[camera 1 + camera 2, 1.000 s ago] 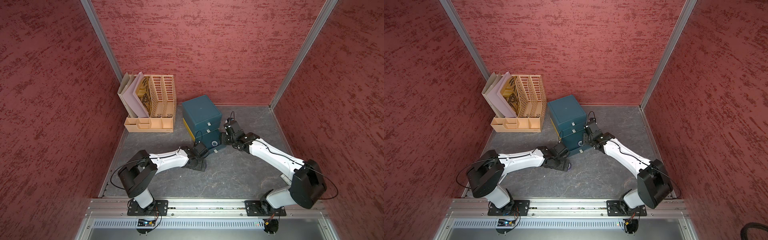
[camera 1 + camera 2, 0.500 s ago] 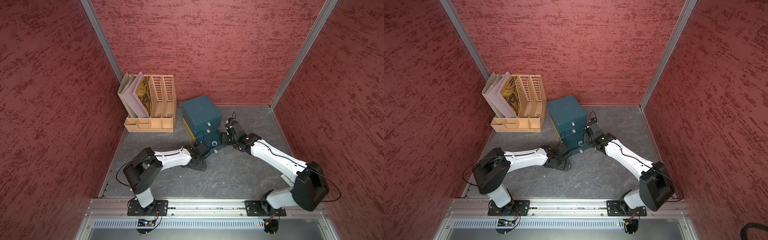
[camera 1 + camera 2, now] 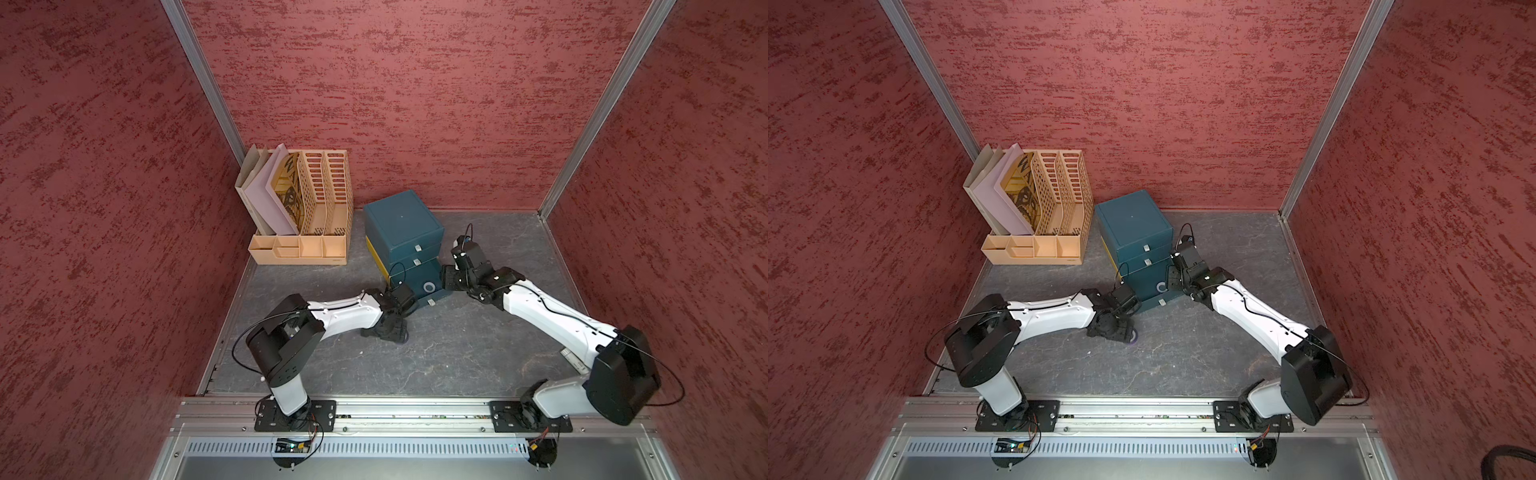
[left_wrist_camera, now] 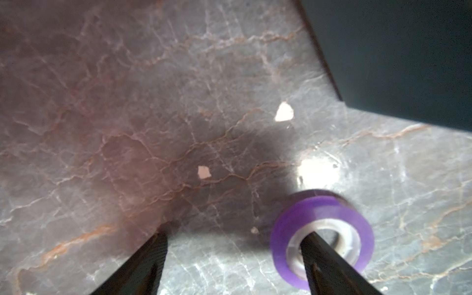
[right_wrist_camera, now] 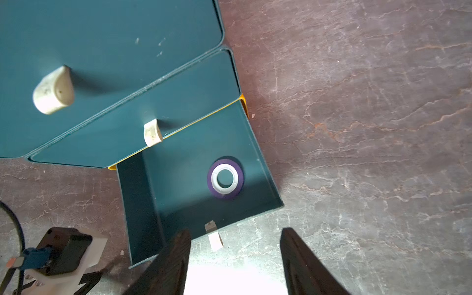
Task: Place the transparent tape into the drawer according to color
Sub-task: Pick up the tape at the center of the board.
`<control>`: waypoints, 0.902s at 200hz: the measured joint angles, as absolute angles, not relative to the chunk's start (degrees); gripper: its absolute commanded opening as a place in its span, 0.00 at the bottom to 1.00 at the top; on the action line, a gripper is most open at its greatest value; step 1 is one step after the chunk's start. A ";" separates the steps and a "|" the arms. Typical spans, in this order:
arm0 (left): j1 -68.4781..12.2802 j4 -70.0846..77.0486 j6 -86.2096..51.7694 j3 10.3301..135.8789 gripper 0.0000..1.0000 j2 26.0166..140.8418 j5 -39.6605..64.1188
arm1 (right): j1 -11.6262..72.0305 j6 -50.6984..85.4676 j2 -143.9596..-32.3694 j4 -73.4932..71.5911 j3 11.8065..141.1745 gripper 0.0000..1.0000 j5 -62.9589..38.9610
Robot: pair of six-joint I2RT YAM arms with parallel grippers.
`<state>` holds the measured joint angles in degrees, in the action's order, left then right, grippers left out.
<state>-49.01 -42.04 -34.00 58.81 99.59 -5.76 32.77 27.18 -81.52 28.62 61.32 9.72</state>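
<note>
- Top views vs a sec ago: L arm (image 3: 340, 316) has swung its elbow in toward the drawer chest (image 3: 401, 220). Its wrist is still low over the table (image 3: 457, 357) by the chest's front corner. R arm (image 3: 548, 311) has barely moved.
- Left wrist view: L jaws wide, nothing pinched.
- Purple tape roll (image 4: 319, 207) sits on the table, blurred. One finger (image 4: 332, 263) has its tip at the roll's pale core; other finger (image 4: 143, 263) is well apart over bare table, so one wall of the roll lies btwn them.
- Same roll peeks out under the L wrist in a top view (image 3: 1133, 337).
- Right wrist view: second purple roll (image 5: 225, 195) lies flat in the open bottom drawer (image 5: 138, 204).
- R jaws wide, empty, over the drawer's front edge w/ its handle (image 5: 214, 241) btwn them.
</note>
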 measured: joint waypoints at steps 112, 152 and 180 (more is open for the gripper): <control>-48.73 -46.30 -31.22 62.92 0.38 102.76 -2.11 | 32.27 27.16 -80.66 28.64 60.60 0.61 9.72; -48.53 -46.85 -31.09 62.92 0.16 102.76 -1.76 | 32.01 27.16 -80.66 28.62 60.47 0.61 9.69; -48.53 -46.98 -31.05 63.20 0.04 102.83 -1.52 | 32.01 27.16 -80.64 28.58 59.79 0.61 9.67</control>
<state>-48.53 -46.98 -31.05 63.20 102.83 -1.52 32.01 27.16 -80.64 28.58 59.79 9.67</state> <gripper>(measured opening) 0.184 0.614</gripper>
